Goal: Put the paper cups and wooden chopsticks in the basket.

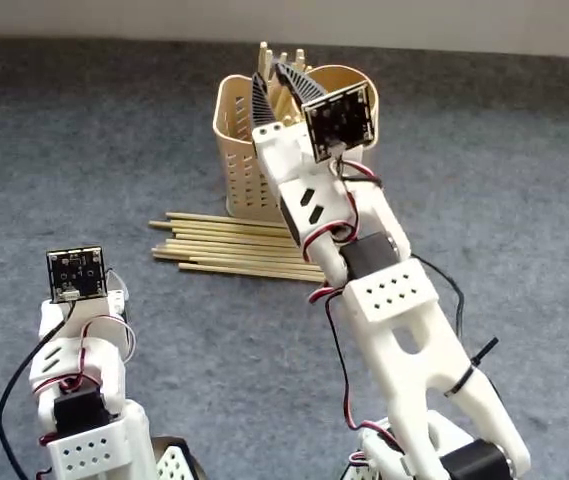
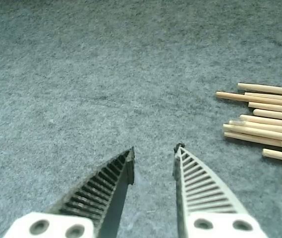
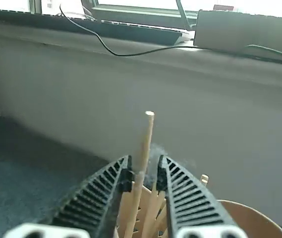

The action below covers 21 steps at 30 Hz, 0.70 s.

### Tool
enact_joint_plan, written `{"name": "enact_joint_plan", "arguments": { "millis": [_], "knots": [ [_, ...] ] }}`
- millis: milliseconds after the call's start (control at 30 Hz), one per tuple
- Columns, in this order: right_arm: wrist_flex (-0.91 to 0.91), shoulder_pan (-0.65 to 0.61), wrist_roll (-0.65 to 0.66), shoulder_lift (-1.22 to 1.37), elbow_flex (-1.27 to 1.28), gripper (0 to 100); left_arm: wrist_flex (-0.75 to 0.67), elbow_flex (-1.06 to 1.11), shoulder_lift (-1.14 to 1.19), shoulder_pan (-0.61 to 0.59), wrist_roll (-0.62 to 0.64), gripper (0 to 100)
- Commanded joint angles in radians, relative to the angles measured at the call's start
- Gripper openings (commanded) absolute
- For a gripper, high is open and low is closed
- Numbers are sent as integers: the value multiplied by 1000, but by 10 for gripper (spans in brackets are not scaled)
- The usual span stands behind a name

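My left gripper (image 2: pixel 154 148) hung nearest, low over the grey carpet (image 2: pixel 81 74), its jaws parted moderately and gripping nothing; off to one side, near but apart from it, lay the loose chopsticks (image 2: pixel 264 124), a row of them flat on the carpet just in front of the basket (image 1: pixel 239 150); farther out my right gripper (image 3: pixel 144 161) was above the basket's mouth, jaws narrowly apart with one chopstick (image 3: pixel 146 134) standing upright between them — close against one jaw, clear of the other; more sticks stood inside the basket below.
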Motion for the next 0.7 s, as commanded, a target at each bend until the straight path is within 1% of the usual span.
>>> {"name": "enact_joint_plan", "arguments": {
  "millis": [0, 200, 367, 500, 667],
  "knots": [
    [79, -16, -11, -137, -59, 98, 3, 19, -13, -4, 5, 144],
    [360, -96, -11, -291, -33, 98, 3, 19, -13, -4, 5, 144],
    [533, -166, -8, -375, 21, 98, 3, 19, -13, -4, 5, 144],
    [613, -209, -5, -394, 85, 98, 3, 19, -13, -4, 5, 144],
    [677, -208, 2, -390, 136, 98, 3, 19, -13, -4, 5, 144]
  ]
}}
